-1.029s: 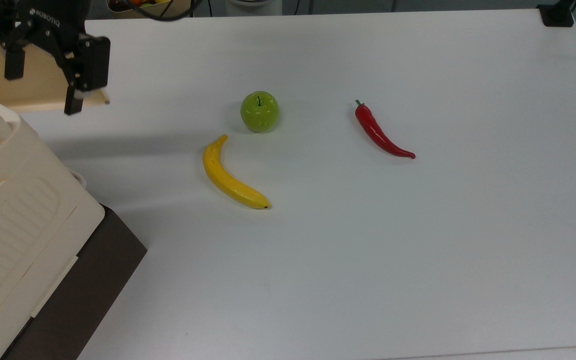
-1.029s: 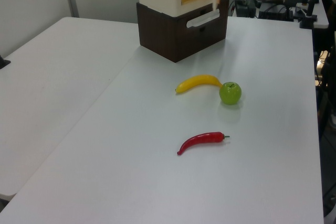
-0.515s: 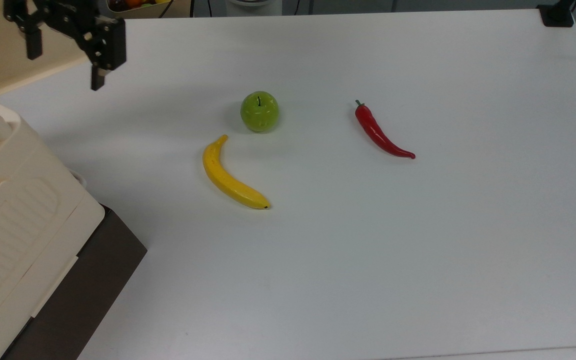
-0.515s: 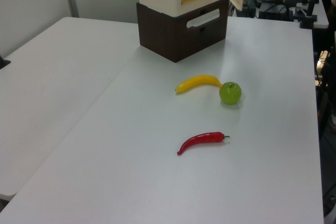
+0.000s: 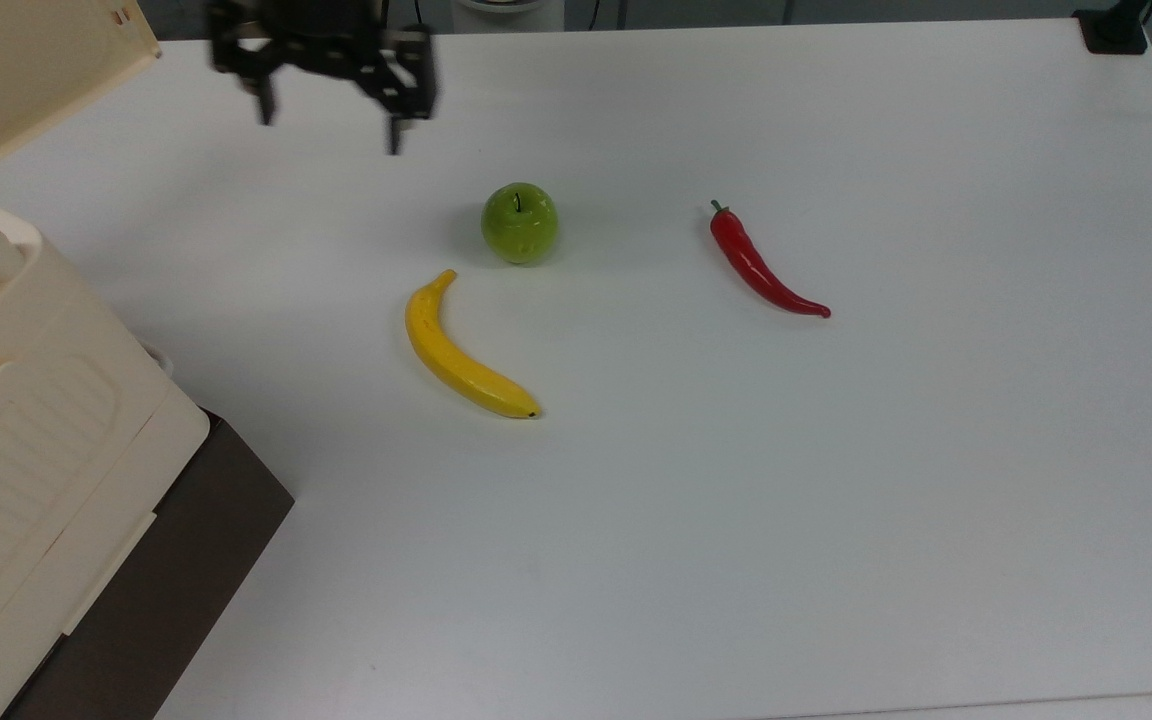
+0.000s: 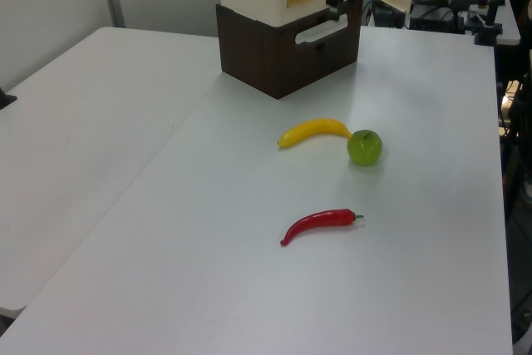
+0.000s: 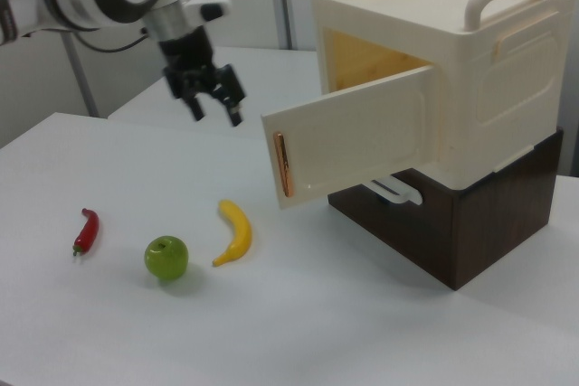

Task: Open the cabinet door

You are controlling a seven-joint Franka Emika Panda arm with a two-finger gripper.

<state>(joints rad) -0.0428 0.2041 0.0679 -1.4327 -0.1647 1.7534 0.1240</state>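
Since the earlier frames the flat cream plastic cabinet door [image 7: 351,139] with its tan-beige face has swung further out from the opening, and the black two-finger gripper [image 5: 328,108] has drawn away from it toward the top view's right, over the open table. The door now stands wide open, hinged on the right view's right side of the opening, its free edge with the small orange-brown edge handle [image 7: 280,164] pointing out to the right view's left. The tan interior of the large boxy cream plastic cabinet [image 7: 470,88] is exposed behind it; the cabinet sits on a dark brown base [image 7: 470,223] at the top view's left edge of the white table [image 5: 836,500].

The gripper hangs in the air well apart from the door, its fingers spread wide and holding nothing. In the right view it sits up and to the left of the door's handle edge, clear of it.

On the table lie a yellow plastic banana [image 5: 458,352], a round green apple [image 5: 519,222] just beyond it and a red chilli pepper [image 5: 761,265] further to the top view's right, none touching another.

As I judge it, the opening itself is done: the door stands clear of the frame and free of the gripper. What looks to be left is for the arm to pull back.
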